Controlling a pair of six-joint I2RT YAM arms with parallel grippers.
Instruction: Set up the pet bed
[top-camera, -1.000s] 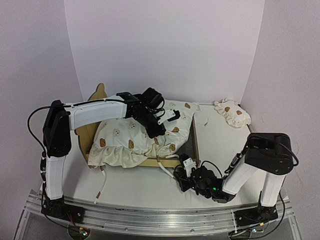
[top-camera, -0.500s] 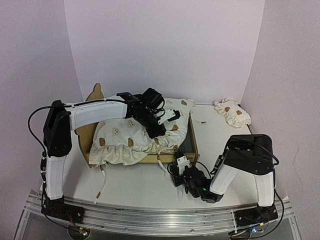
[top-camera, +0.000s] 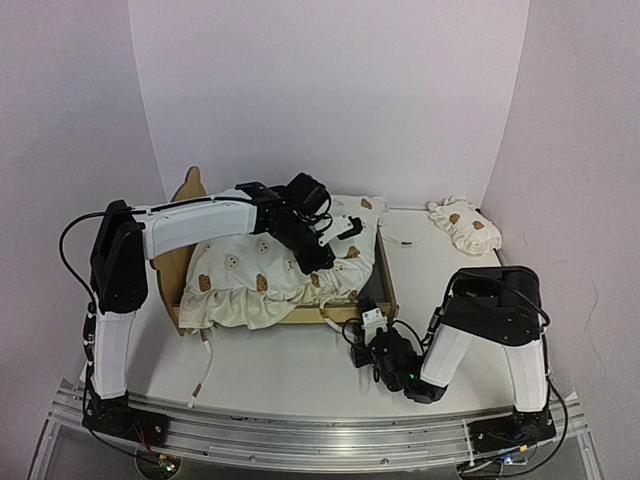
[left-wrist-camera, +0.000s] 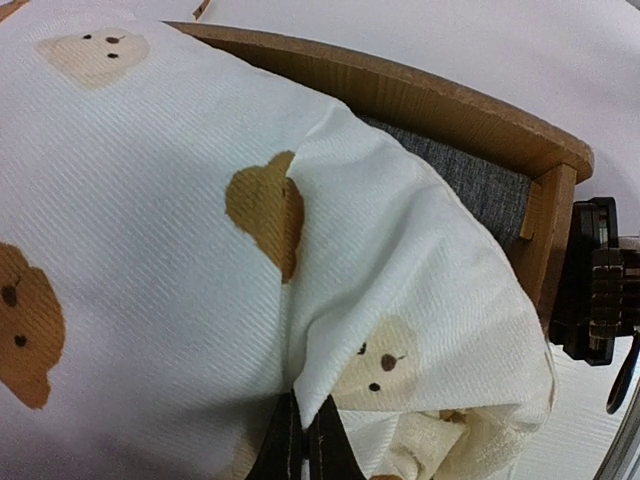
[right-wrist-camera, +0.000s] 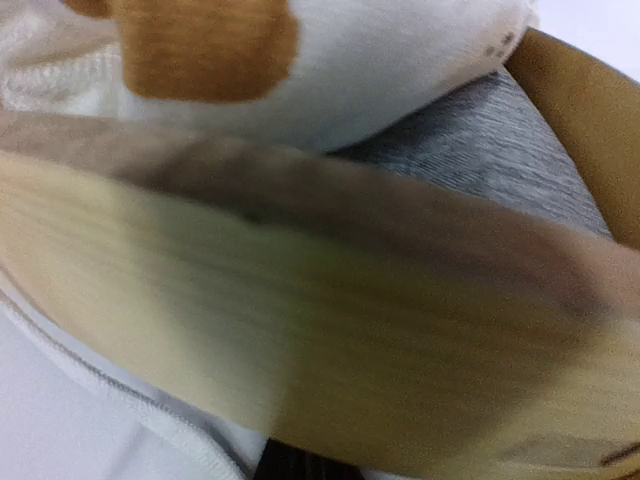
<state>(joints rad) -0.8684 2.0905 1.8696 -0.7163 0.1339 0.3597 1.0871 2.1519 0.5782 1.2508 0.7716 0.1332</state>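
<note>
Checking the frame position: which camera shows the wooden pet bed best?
Top external view: the pet bed's outline shows, headboard included. Left wrist shows only one corner and grey base; right wrist, a blurred rail.

White tbl (top-camera: 270, 375), matte, flat. Carries pet bed (top-camera: 191, 190) left of ctr, wood frame sitting straight on the top, headboard at left end. Also carries small bear-print pillow (top-camera: 463, 226) at far right, well apart from bed. Has cream tie string (top-camera: 205, 365) trailing from cushion (top-camera: 255, 275) onto bare top at front left; 2nd string (top-camera: 403, 240) lying betw. bed & pillow. Ends at metal rail (top-camera: 300, 430) along near edge.
</note>
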